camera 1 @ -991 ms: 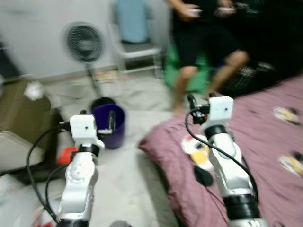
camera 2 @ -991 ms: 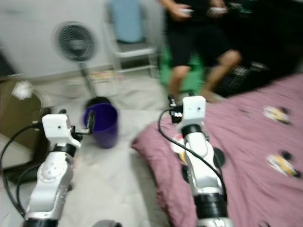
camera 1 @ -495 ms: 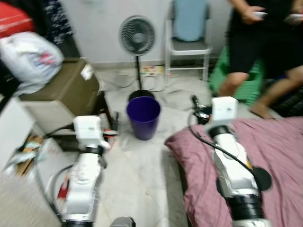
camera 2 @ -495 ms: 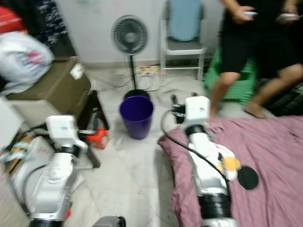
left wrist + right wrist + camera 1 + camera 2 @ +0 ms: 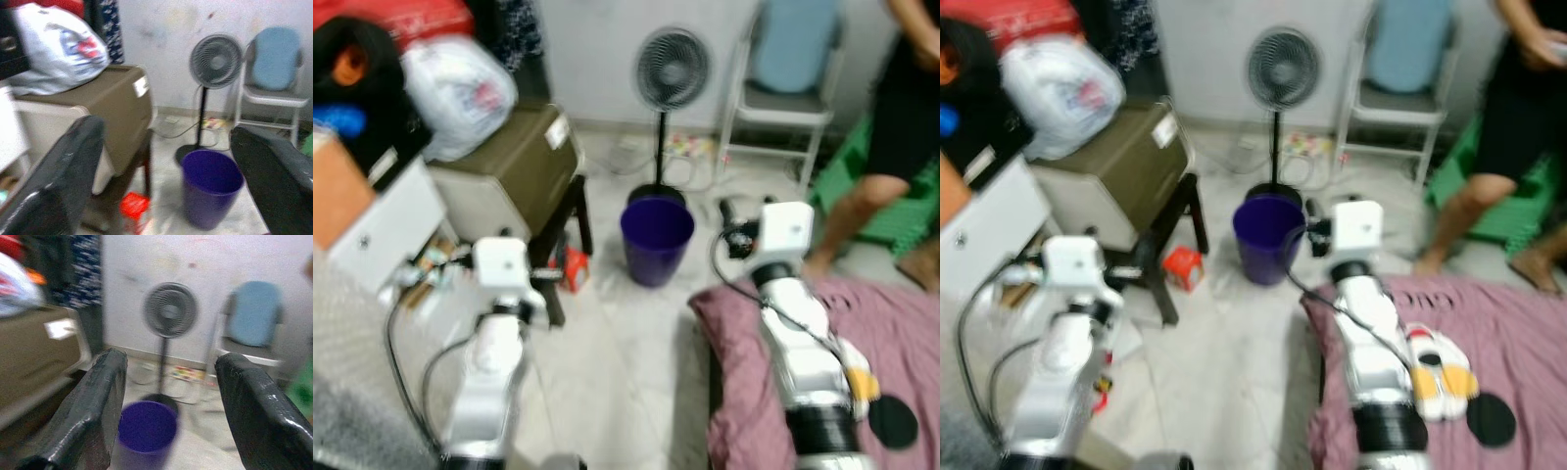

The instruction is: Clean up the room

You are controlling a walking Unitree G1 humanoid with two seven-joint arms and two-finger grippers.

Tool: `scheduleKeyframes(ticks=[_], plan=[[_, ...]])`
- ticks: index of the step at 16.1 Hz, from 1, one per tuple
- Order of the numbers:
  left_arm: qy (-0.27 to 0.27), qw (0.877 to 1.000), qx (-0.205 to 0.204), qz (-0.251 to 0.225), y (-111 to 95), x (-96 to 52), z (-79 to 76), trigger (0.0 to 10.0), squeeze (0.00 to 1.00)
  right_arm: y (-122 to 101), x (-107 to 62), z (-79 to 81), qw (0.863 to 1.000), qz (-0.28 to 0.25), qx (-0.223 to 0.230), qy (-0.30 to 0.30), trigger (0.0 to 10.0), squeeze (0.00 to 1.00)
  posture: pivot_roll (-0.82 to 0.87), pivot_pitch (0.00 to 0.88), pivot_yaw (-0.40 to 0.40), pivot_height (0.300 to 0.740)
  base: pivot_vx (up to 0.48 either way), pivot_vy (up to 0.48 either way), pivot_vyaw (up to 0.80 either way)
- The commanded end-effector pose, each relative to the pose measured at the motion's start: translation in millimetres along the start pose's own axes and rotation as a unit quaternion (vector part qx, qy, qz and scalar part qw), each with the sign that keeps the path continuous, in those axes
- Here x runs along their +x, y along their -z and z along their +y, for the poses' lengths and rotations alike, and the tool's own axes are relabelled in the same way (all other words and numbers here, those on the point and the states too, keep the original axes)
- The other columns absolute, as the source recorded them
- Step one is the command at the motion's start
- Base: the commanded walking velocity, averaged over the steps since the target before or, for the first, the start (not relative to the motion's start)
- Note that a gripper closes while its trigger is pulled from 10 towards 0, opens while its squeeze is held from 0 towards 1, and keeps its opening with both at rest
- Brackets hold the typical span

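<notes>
Purple bin (image 5: 656, 239) on the floor, centre of the frame, before the fan (image 5: 672, 69).
No writing is readable except "GUCCI" on the pink bedspread. Left gripper (image 5: 166, 161) and right gripper (image 5: 168, 401) both spread wide, empty, the bin beyond each gap.

No writing can be read except "GUCCI" on the pink bedspread. The white plastic bag (image 5: 56, 46) carries a red and blue print, too blurred to make out. The white label (image 5: 140, 86) on the brown box (image 5: 504, 171) shows no legible marks. The sheets (image 5: 690, 147) on the floor are coloured smears.
</notes>
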State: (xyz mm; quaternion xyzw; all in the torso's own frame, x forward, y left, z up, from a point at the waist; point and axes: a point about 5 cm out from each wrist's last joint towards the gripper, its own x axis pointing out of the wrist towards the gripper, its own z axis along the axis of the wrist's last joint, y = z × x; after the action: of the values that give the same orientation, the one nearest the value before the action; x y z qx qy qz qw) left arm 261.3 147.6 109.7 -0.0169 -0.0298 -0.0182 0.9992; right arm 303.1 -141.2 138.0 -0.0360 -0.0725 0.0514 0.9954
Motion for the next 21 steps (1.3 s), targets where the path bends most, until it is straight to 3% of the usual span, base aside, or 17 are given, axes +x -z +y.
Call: scheduleKeyframes(ticks=[1,6,12,15,18,21], plan=[[0.008,1.000,-0.005,-0.012,-5,1.3,-4.3,10.0,0.00,-1,-0.7,-7.8,1.000,-0.002,-0.008,0.009,10.0,0.00,-0.05,0.000,0.019,0.740,0.000,0.000,0.77],[0.028,0.999,-0.013,-0.013,-6,-0.1,-8.3,10.0,0.00,0,-2.1,-8.8,1.000,0.000,-0.010,0.012,10.0,0.00,-0.05,0.000,0.020,0.740,0.000,0.000,0.78],[0.128,0.992,0.013,-0.005,-2,-29.5,-11.0,10.0,0.00,17,-31.8,-20.9,0.998,0.032,-0.045,-0.003,10.0,0.00,-0.06,0.002,0.015,0.740,0.000,0.000,0.59],[0.153,0.988,0.023,-0.007,-4,-37.9,-14.4,10.0,0.00,16,-34.3,-21.2,0.998,0.031,-0.049,-0.006,10.0,0.00,-0.06,0.000,0.013,0.740,0.000,0.000,0.52],[0.172,0.985,0.028,0.014,2,-55.6,-6.0,10.0,0.00,18,-43.2,-22.4,0.998,0.037,-0.056,-0.012,10.0,0.00,-0.06,0.000,0.009,0.740,0.000,0.000,0.46],[0.166,0.984,0.048,0.039,9,-66.5,10.8,10.0,0.00,30,-63.1,-27.4,0.995,0.064,-0.072,-0.019,10.0,0.00,-0.05,0.003,0.005,0.740,0.000,0.000,0.00]])
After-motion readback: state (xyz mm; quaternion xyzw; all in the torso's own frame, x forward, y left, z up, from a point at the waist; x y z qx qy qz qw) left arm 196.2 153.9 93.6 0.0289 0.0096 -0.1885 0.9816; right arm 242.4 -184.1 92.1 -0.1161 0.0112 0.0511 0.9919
